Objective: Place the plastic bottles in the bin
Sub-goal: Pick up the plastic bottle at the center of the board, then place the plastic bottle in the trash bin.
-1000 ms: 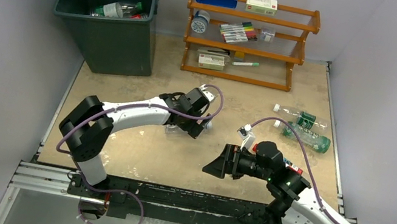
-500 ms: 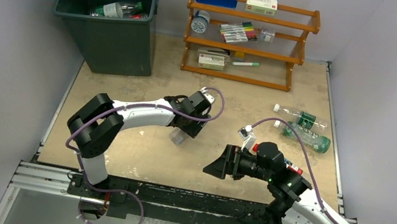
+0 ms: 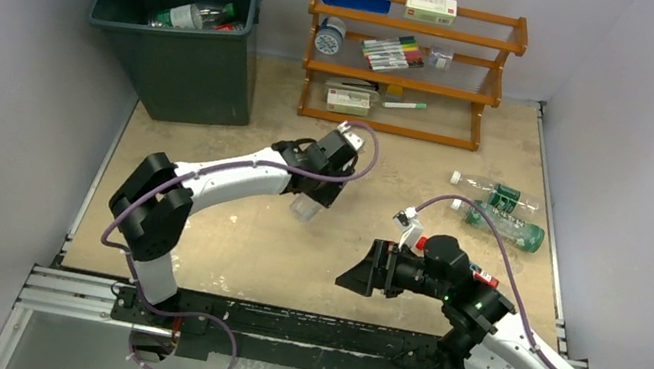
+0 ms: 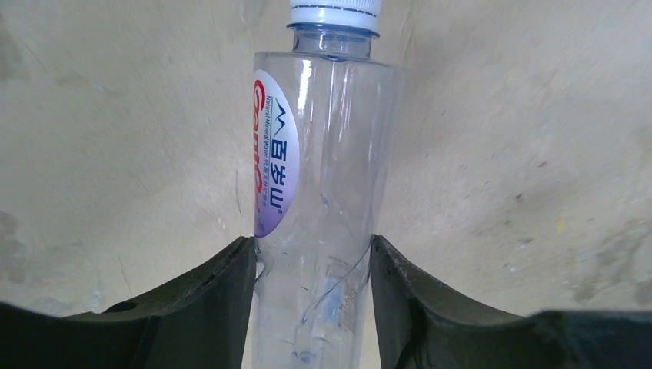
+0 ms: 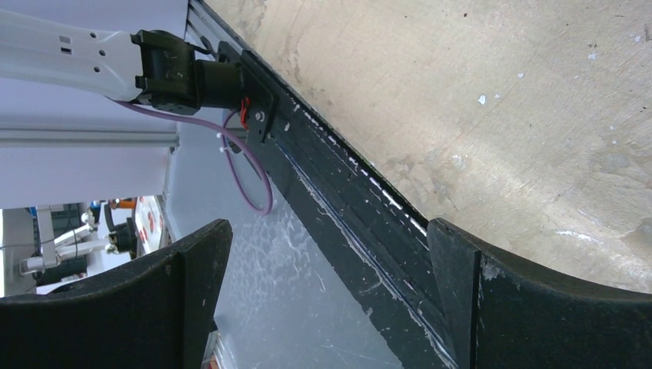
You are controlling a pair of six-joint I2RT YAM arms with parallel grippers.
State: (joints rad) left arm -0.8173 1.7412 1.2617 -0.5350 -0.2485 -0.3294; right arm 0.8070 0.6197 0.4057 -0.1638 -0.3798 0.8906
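My left gripper (image 4: 314, 261) is shut on a clear plastic bottle (image 4: 319, 177) with a white cap and a red-and-white label; both fingers press its lower body. From above, this bottle (image 3: 303, 207) hangs under the left gripper (image 3: 314, 193) over the middle of the table. The dark green bin (image 3: 171, 66) stands at the far left with bottles (image 3: 192, 16) inside. Two green-labelled bottles (image 3: 502, 195) (image 3: 508, 227) lie at the right. My right gripper (image 3: 358, 274) (image 5: 330, 246) stands open and holds nothing, facing the near edge.
An orange wooden rack (image 3: 410, 62) with pens, boxes and a stapler stands at the back. A red-labelled item (image 3: 484, 275) lies partly hidden under the right arm. The black rail (image 5: 361, 207) runs along the table's near edge.
The left gripper has closed on the bottle and carried it a little toward the back of the table. The right arm has not moved.
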